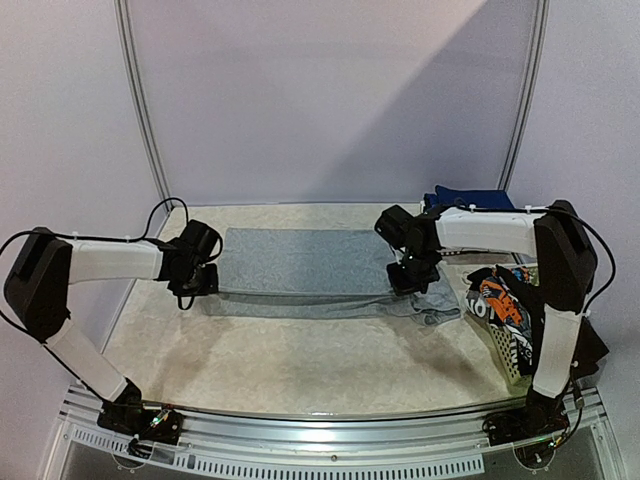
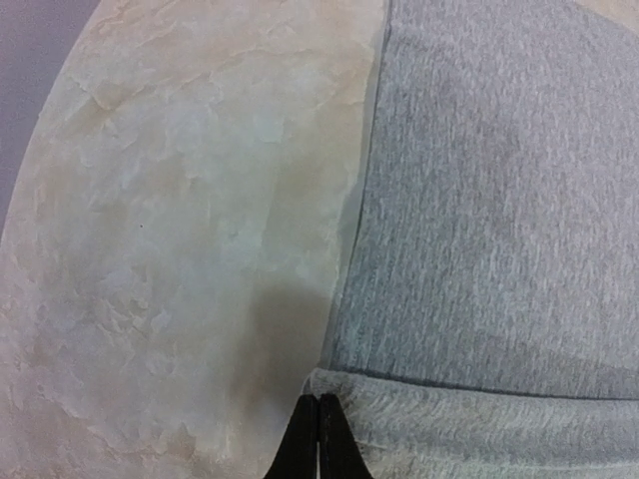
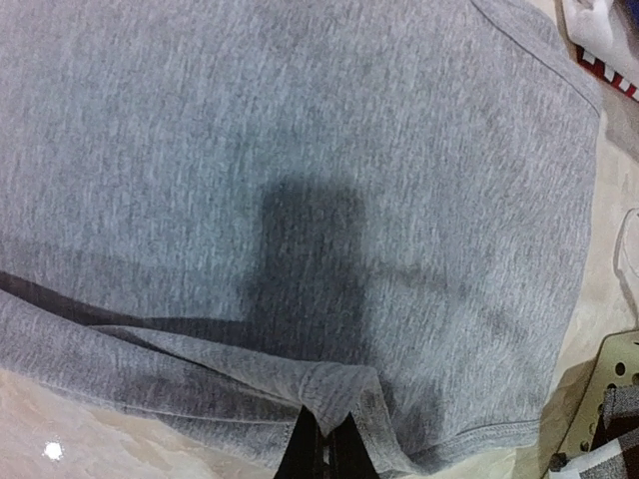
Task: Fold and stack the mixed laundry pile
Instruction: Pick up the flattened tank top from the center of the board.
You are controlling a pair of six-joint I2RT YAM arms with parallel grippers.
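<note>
Heather-grey soft knit shirt [image 1: 300,262] lies flat on beige marbled table [image 1: 300,365], near edge raised into a fold. Left gripper [image 2: 319,424] and right gripper [image 3: 323,439] each pinched tight on that edge.

The grey shirt [image 2: 499,200] at the tips of the matt black fingers [image 2: 305,444] is soft, heathered knit cloth, matt throughout. Left of them, the table [image 2: 180,200] looks smooth, marbled beige, faintly glossy.

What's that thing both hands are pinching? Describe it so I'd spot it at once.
On the pale table, across its middle, lies the grey shirt, spread flat. The left hand and right hand each pinch its near edge. It is plain grey, unlike the printed clothes in the white basket.
</note>
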